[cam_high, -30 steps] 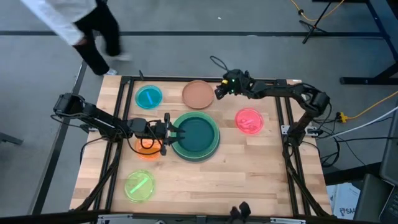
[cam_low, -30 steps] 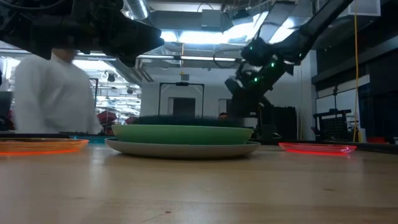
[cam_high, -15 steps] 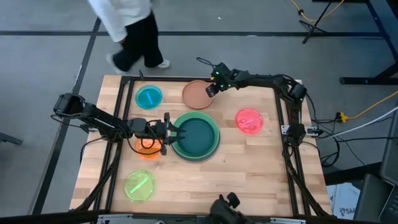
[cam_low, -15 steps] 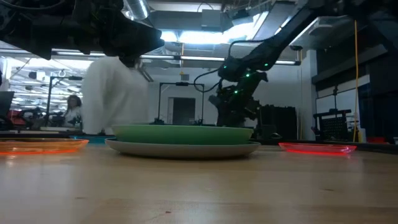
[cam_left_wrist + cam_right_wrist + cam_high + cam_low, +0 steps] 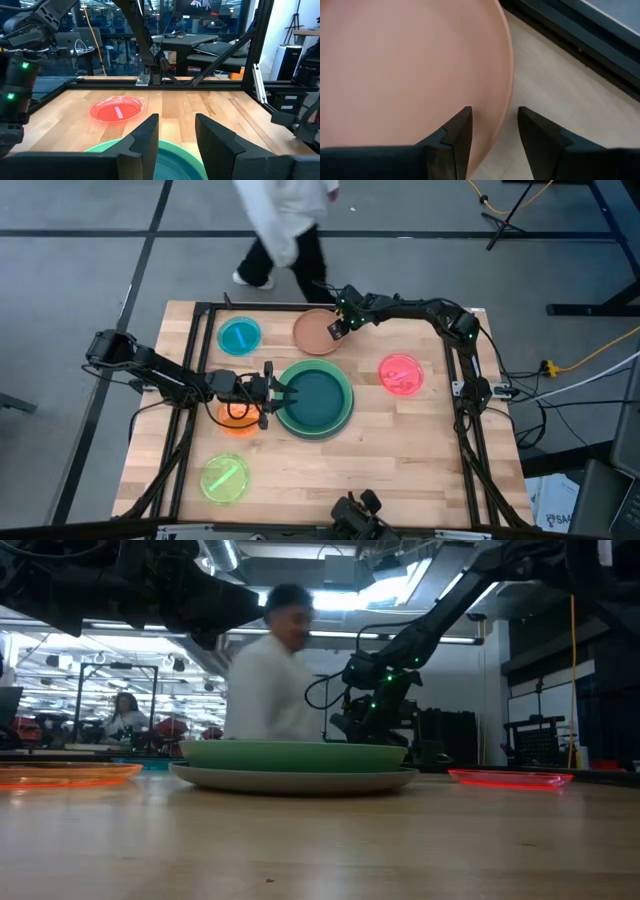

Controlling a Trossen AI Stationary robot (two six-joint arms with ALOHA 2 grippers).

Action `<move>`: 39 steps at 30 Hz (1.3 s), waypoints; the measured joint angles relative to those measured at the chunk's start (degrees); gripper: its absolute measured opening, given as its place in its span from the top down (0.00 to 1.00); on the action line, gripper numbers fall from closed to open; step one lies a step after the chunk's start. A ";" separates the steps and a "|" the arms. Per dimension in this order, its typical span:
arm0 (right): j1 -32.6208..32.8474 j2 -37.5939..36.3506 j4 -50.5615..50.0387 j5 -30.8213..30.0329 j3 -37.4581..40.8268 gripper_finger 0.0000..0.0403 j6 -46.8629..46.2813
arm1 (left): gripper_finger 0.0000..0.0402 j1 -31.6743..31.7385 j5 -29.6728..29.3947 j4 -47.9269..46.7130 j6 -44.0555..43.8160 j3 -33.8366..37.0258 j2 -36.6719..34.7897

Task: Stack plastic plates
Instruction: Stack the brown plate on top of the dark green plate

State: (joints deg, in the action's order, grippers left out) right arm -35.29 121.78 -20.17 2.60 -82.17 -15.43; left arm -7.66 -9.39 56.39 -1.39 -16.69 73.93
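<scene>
Three plates are stacked mid-table: dark teal plate (image 5: 318, 397) in the light green plate (image 5: 293, 754), which sits on the grey plate (image 5: 293, 778). My left gripper (image 5: 283, 395) (image 5: 176, 132) stands open over the stack's left rim. The terracotta plate (image 5: 316, 332) (image 5: 405, 70) lies flat near the far edge. My right gripper (image 5: 336, 330) (image 5: 495, 130) is open above its right rim (image 5: 506, 95), with one finger over the plate and one over the bare table. The small plates lie singly: cyan (image 5: 239, 336), pink (image 5: 401, 374), orange (image 5: 238, 420), yellow-green (image 5: 224, 478).
The orange plate lies partly under my left arm. A black frame rail (image 5: 580, 35) runs just beyond the terracotta plate at the far edge. A person (image 5: 285, 220) walks on the floor behind the table. Bare wood (image 5: 400, 460) shows at the near right.
My right gripper has travelled toward the table's left and come down over the terracotta plate's right rim. The person behind the far edge has walked from left to right. The left arm and all plates but the terracotta one, which has come down, have stayed put.
</scene>
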 joint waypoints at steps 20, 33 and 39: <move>-0.07 0.00 0.37 -0.13 0.02 0.96 2.35 | 0.70 0.02 -0.44 -0.11 0.00 0.00 0.00; -1.16 -7.30 0.19 -2.59 0.09 0.99 3.75 | 0.70 0.02 -0.46 -0.23 0.01 0.00 0.00; -0.26 -13.18 -4.47 -0.53 0.09 0.99 4.85 | 0.70 0.02 -0.46 -0.25 0.02 0.00 0.00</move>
State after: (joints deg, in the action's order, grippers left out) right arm -35.55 108.59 -24.64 2.06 -82.08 -10.58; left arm -7.64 -9.85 56.14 -1.37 -16.69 73.93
